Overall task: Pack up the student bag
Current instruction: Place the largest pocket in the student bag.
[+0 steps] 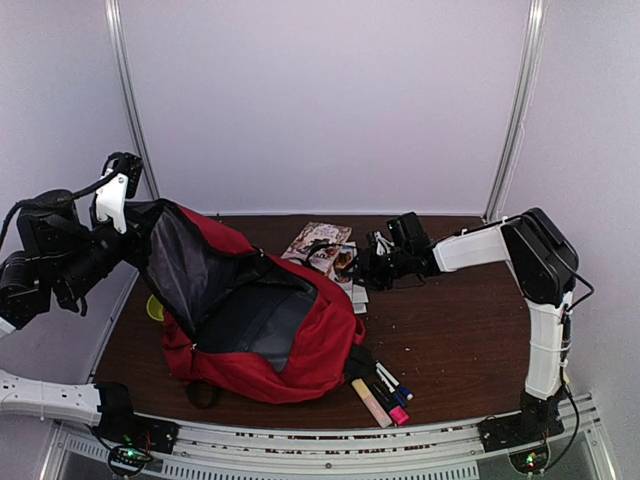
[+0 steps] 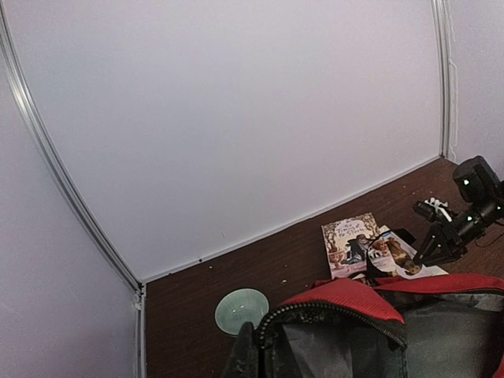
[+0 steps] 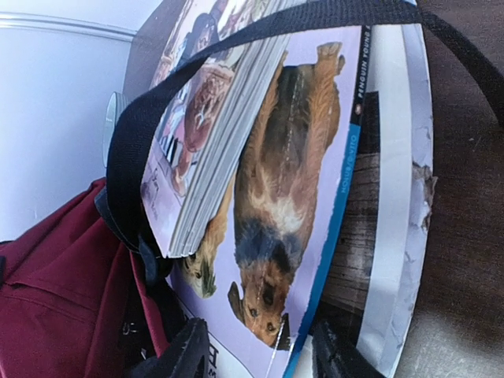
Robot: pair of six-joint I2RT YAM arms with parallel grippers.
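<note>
Top external view, items as I count them from my station:

1. student bag [image 1: 300,340]: red. It lies on the left half of the surface [image 1: 460,330], reaching from near the left edge to about the middle and close to the near edge. The main zip is open, grey lining shows, and the upper rim is held up off the surface.
2. left fingers [image 1: 138,218]: closed tight on that raised rim, above the left edge.
3. right fingers [image 1: 362,268]: standing partly apart, low by the books near the middle of the far edge. On my right wrist view a corner of the dog-cover paperback [image 3: 291,205] lies between them. I cannot tell whether either one touches it.
4. illustrated paperback [image 1: 318,240]: resting on the dog-cover one, with a black strap [image 3: 126,142] looped across both.
5. markers [image 1: 385,395]: a cluster at the near edge, just beside the bag's right end.
6. yellow-green bowl [image 2: 242,309]: near the left edge, just beside the bag.
</note>
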